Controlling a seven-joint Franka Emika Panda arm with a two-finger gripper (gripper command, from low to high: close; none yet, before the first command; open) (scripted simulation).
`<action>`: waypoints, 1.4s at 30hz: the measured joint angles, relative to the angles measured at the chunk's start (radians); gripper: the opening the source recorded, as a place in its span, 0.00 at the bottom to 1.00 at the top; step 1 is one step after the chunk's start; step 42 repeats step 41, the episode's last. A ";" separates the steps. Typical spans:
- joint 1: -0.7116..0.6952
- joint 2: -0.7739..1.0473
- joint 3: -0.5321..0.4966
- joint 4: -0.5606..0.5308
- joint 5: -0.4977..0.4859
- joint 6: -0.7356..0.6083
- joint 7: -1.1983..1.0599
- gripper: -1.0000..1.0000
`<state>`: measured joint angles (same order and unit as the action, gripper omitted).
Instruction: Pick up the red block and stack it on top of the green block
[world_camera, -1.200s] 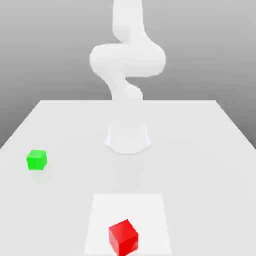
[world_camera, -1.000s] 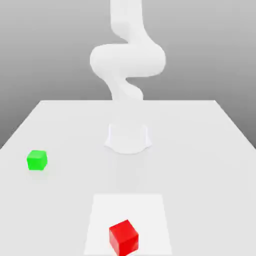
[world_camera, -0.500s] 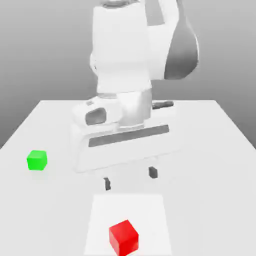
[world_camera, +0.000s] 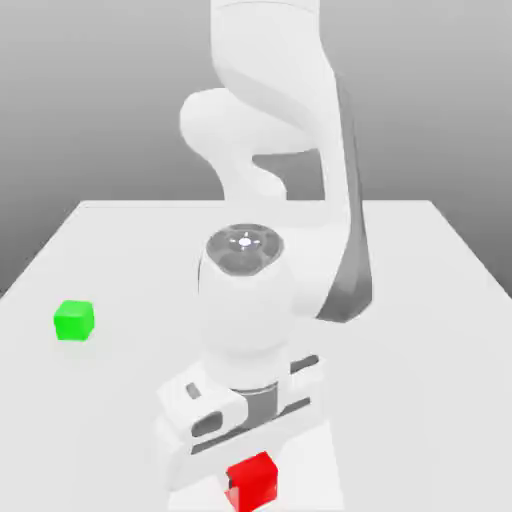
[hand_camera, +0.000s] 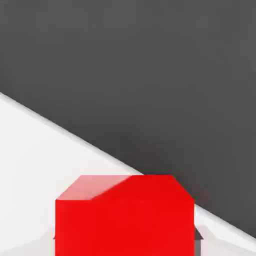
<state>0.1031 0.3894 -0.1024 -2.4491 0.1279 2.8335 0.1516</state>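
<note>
We see a simulated test bench: a plain white table (world_camera: 420, 300) under a flat grey backdrop, with a paler square patch (world_camera: 320, 470) at its six o'clock edge.

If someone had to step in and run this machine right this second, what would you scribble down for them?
Hand: low over the red block, right at it; whether it grips yet cannot be seen.
Red block: near the front edge of the table, on the table's lighter square patch.
Green block: alone on the exterior view's left, nothing on it.
Done: the hand is at the red block.
Left: grip, lift, carry over, set it on the green block.
</note>
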 joint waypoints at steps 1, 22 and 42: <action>0.002 -0.010 -0.003 -0.002 -0.004 -0.008 0.002 0.00; -0.653 -0.601 -0.441 -0.385 -0.408 -0.188 0.457 0.00; -0.607 -0.334 -0.500 -0.430 0.031 0.088 0.176 1.00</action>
